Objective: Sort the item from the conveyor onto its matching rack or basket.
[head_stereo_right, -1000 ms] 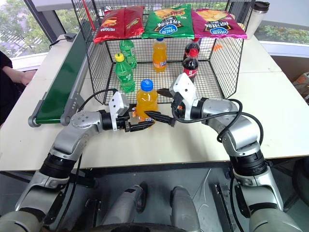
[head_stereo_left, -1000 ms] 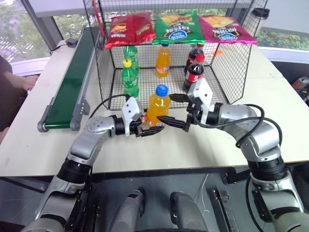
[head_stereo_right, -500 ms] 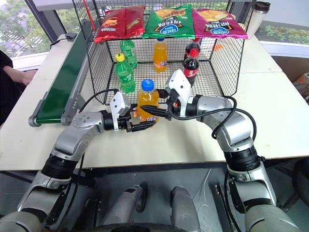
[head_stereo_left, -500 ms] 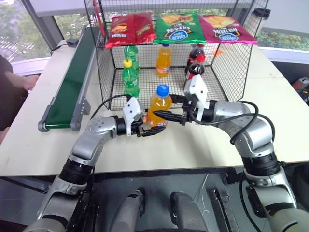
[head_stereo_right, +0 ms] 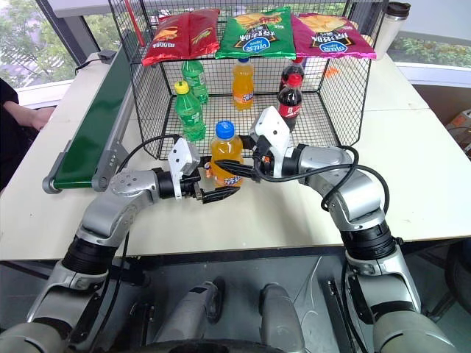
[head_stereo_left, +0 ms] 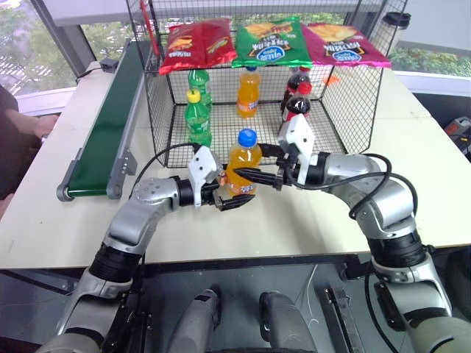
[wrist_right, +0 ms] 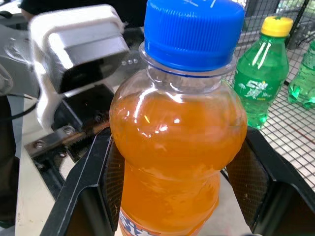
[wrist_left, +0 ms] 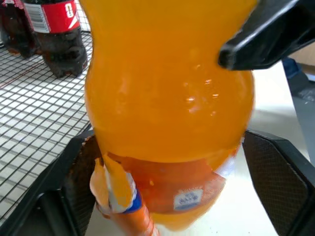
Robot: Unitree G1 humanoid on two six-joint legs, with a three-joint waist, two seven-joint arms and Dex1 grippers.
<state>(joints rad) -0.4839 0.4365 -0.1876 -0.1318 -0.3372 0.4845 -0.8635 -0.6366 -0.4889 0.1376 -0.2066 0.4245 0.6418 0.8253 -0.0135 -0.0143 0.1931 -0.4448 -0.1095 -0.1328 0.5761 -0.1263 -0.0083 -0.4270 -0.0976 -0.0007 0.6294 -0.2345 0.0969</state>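
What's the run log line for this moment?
left end effector: open beside bottle | right end effector: shut on bottle | bottle: upright, outside cage

Table (head_stereo_left: 412,147) bearing conveyor (head_stereo_left: 110,125), cage (head_stereo_left: 353,110)

Both of the robot's arms are built of rounded silver-grey metallic shells joined by black rings, with darker black segments near the elbows and down by the shoulders. A black cable loops loosely off each forearm, arching above the casing before running back into the wrist. Each wrist carries a boxy white housing, angular and glossy, with a dark recess on its face. The left gripper (head_stereo_left: 237,201) and the right gripper (head_stereo_left: 259,173) each end in two black fingers, slim and tapering to points; seen close, the fingers (wrist_right: 91,184) are broad matt black plates with a fine dotted texture on their inner pads. Small screws sit in the metal bracket behind the left one.
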